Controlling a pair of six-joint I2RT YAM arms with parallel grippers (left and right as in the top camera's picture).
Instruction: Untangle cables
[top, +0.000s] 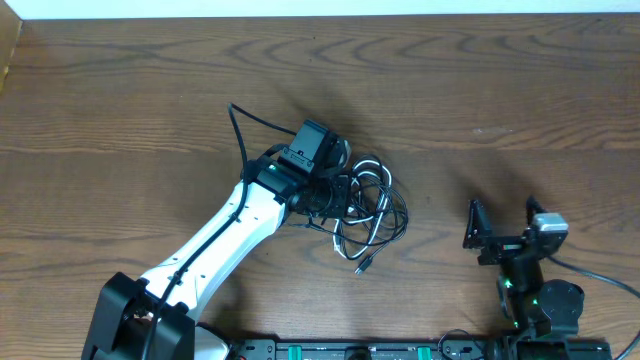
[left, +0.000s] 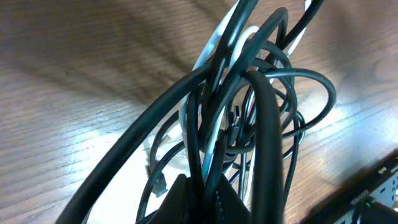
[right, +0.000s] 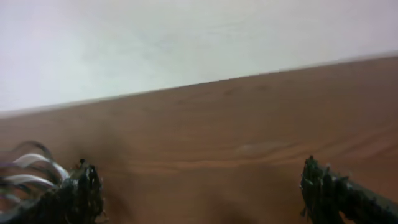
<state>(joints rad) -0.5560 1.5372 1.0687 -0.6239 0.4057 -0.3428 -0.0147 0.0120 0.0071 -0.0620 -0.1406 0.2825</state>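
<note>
From above, the cables (top: 372, 200) hang in one messy bundle from the left end effector, over the middle of the brown surface (top: 150, 100). A small plug (top: 362, 268) sticks out at the near side. The left end effector (top: 335, 190) is up above the surface, and its tips are hidden by the cords. The right end effector (top: 503, 222) is well apart from the bundle, spread wide, holding nothing.

The left wrist view has black cords in the middle, very close and mostly sharp. A white cable (left: 214, 46) peeks out behind them. The left end effector (left: 199, 202) is a dark shape cut off at the bottom. It is clenched.

The right wrist view is fuzzy. Its two fingertips (right: 81, 186) stand far apart, and a few loops show at the left edge.
</note>
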